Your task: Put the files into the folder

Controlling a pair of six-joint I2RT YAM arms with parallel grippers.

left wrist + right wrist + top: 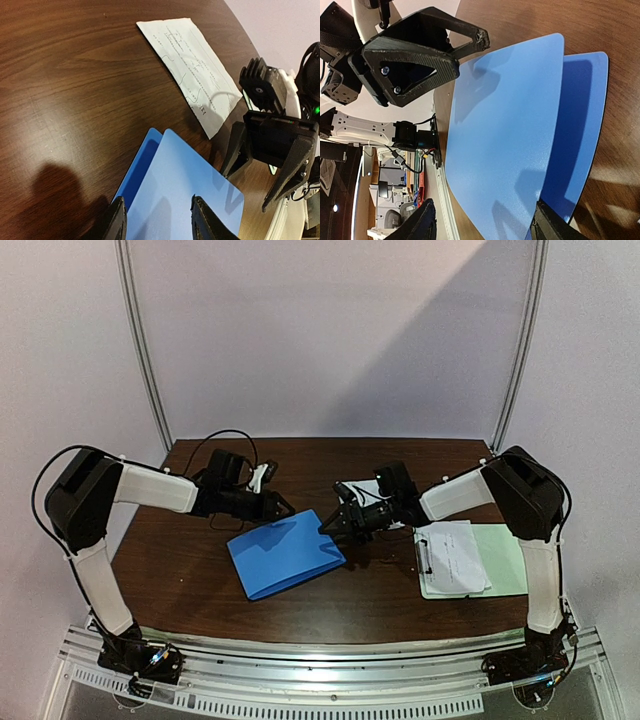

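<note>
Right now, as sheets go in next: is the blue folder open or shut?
Slightly open: on the folder, the top cover stands raised off the lower cover, shadow between them.

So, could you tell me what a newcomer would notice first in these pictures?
The bright blue folder in the middle stands out, its top cover slightly raised. The left fingers and the right fingers, both open, flank its far edge. A pale green clipboard carrying papers lies near the right edge of the table.
</note>
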